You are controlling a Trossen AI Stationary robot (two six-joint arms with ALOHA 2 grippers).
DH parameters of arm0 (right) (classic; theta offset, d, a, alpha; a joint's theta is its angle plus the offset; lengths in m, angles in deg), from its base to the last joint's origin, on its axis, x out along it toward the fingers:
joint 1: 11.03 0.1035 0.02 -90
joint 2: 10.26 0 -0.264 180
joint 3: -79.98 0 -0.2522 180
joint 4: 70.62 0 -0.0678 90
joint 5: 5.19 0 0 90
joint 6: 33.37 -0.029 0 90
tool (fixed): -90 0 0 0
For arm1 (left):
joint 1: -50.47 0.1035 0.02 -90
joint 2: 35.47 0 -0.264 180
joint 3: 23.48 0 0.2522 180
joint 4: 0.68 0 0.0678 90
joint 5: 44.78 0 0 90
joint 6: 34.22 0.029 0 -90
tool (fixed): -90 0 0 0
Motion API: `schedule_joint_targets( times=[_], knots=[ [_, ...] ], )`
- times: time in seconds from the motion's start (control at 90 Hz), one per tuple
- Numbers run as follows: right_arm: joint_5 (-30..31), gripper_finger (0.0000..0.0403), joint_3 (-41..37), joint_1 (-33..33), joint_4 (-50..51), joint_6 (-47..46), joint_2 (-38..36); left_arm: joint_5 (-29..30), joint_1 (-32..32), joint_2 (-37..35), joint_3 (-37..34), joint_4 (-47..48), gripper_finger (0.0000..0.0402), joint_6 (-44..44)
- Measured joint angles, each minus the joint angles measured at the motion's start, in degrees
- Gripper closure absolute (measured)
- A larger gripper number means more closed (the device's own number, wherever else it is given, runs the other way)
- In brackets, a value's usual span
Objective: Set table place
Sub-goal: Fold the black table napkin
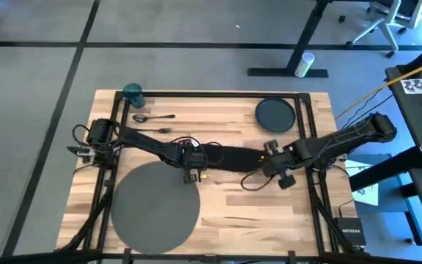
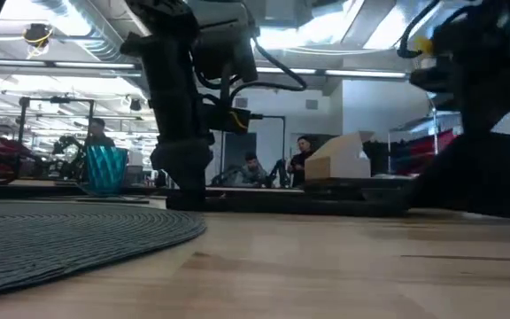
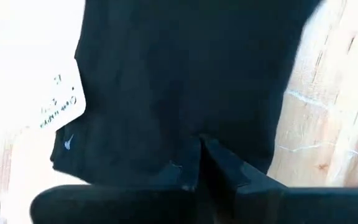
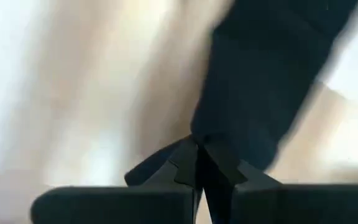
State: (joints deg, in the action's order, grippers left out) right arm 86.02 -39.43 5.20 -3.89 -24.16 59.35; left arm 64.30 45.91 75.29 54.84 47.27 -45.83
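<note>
A black cloth napkin [image 1: 229,156] with a white tag lies on the light wood table [image 1: 269,213], beside a ribbed grey mat [image 1: 154,204], a dark plate [image 1: 275,114] and a teal cup [image 1: 132,92].

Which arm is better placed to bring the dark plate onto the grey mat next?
Probably right: the dark plate lies near the right gripper. Both it and the left gripper are shut on the black napkin.

grey concrete floor [image 1: 196,44] with dark seams surrounds the work area. an office chair [image 1: 387,22] stands far off. ceiling lights [image 2: 78,18] glow over seated people [image 2: 253,168].
</note>
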Motion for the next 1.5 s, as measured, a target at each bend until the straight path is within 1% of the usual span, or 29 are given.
schedule_joint_targets(
  times=[0.133,0.256,0.333,0.478,0.678,0.789,0.978,1.044,1.144,1.256,1.411,1.5],
  knots=[
    [-11.03,0.0403,0.0,-0.09,-4.26,0.06,0.01,-0.04,0.0,0.0,0.0,-0.02,0.0401,-0.01],
    [-17.37,0.0403,-0.76,-0.09,-6.28,-0.75,0.01,-0.06,0.0,0.0,0.0,-0.02,0.0401,0.02],
    [-18.78,0.0403,-1.96,-0.09,-7.31,-2.03,0.01,-0.06,0.0,0.0,0.0,0.02,0.0401,0.08],
    [-19.5,0.0398,-4.77,-0.09,-11.15,-5.96,0.01,0.46,0.0,0.0,-0.01,1.35,0.0401,0.23],
    [-28.56,0.0388,-8.44,-0.07,-22.8,-10.82,0.01,0.55,0.0,0.0,-0.07,1.4,0.0401,0.66],
    [-30.54,0.0388,-8.79,-0.07,-27.31,-13.2,0.01,0.55,0.02,0.0,-0.09,1.42,0.0401,0.74],
    [-32.94,0.0388,-8.79,-0.07,-36.49,-14.69,0.01,0.95,0.04,0.0,-0.09,1.58,0.0401,1.44],
    [-33.82,0.0388,-8.79,-0.07,-37.92,-14.6,0.01,1.1,0.07,0.0,-0.11,1.86,0.0401,1.46],
    [-32.57,0.0389,-8.74,0.2,-36.62,-14.59,0.01,1.27,0.07,0.0,-0.11,1.84,0.0401,1.48],
    [-27.34,0.0399,-6.71,1.01,-26.94,-13.01,0.01,1.75,0.07,0.0,-0.11,1.79,0.0401,1.66],
    [-15.97,0.0401,-1.49,1.49,-11.11,-12.05,0.01,2.07,0.26,0.0,-0.17,1.84,0.0401,1.76],
    [-7.91,0.0402,2.37,1.59,-3.53,-12.27,0.01,2.27,0.26,0.0,-0.2,1.74,0.0401,1.68]
  ],
)
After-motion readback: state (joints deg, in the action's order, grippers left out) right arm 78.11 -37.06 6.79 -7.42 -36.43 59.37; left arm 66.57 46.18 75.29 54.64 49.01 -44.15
